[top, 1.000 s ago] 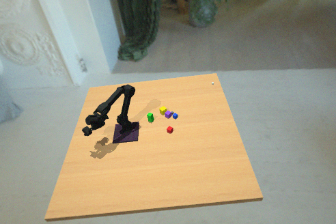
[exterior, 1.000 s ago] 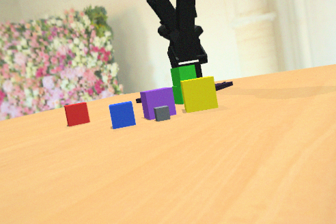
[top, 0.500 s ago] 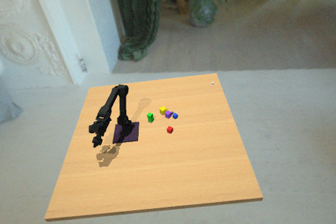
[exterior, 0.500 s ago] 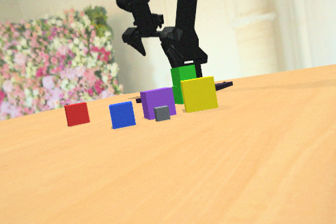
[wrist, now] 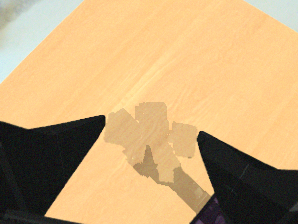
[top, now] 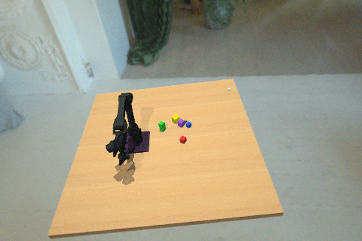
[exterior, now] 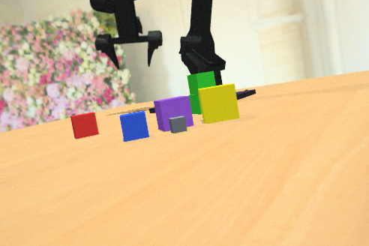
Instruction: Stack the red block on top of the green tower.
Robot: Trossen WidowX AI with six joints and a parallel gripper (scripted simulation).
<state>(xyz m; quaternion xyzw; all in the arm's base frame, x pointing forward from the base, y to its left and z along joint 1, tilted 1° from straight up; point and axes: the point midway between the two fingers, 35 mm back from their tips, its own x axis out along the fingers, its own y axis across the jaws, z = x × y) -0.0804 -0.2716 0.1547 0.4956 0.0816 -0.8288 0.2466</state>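
My black gripper (exterior: 131,52) hangs over a tan wood-grain table (top: 206,175) with red (exterior: 85,125), blue (exterior: 134,126), purple (exterior: 172,111), grey (exterior: 178,124), yellow (exterior: 218,103) and green (exterior: 200,85) blocks.

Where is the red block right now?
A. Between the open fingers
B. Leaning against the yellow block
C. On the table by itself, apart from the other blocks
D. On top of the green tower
C: the red block lies alone on the table, away from the green tower, and the gripper hangs open and empty.
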